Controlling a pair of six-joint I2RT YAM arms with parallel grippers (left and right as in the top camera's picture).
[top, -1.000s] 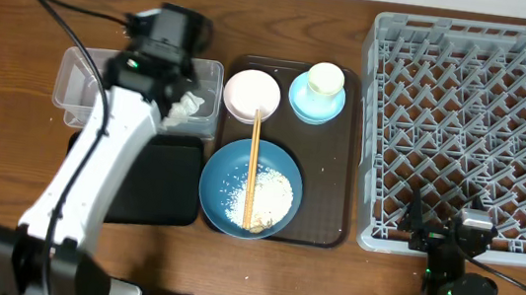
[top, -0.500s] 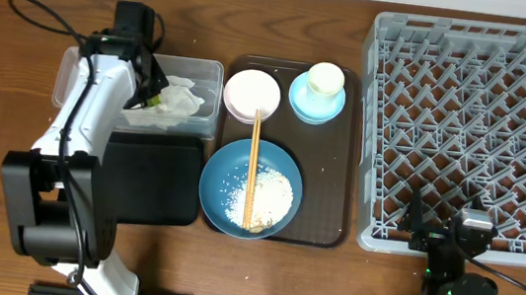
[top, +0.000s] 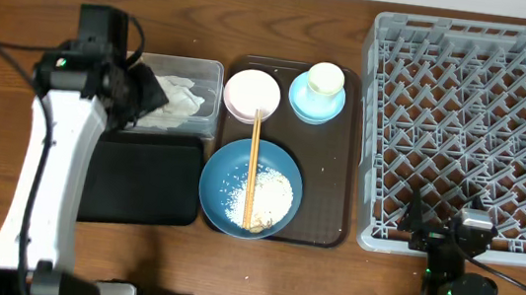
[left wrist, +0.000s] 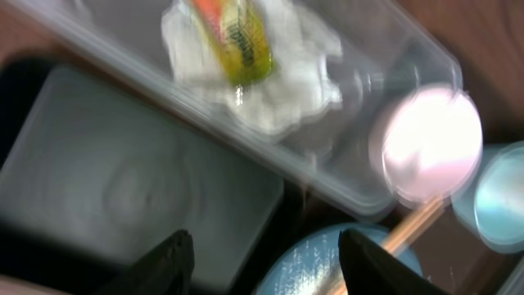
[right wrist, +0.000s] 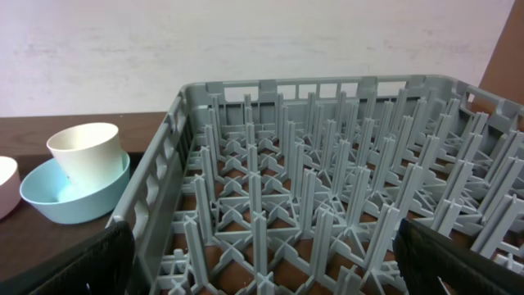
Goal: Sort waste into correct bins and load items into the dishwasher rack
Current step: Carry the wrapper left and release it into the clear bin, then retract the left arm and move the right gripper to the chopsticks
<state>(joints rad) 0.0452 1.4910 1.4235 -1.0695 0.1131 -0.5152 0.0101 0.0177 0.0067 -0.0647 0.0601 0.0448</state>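
Bench (top: 258, 276): brown wood grain.
Waste: crumpled white napkin (left wrist: 286, 98) and yellow-green wrapper (left wrist: 233, 37) in clear rectangular tub (top: 208, 67); rice (top: 268, 193) on round blue dish (top: 224, 188), under chopsticks (top: 252, 166).
Around: flat black tray (top: 140, 178) beside tub; grey lattice rack (top: 474, 122) at right.
Left tool (left wrist: 262, 254): part open, empty, over tray's edge, apart from waste.
Right tool (right wrist: 262, 270): wide, empty, at rack.

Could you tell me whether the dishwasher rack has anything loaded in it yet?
Empty: the dishwasher rack shows only bare pegs in the overhead and right wrist views.
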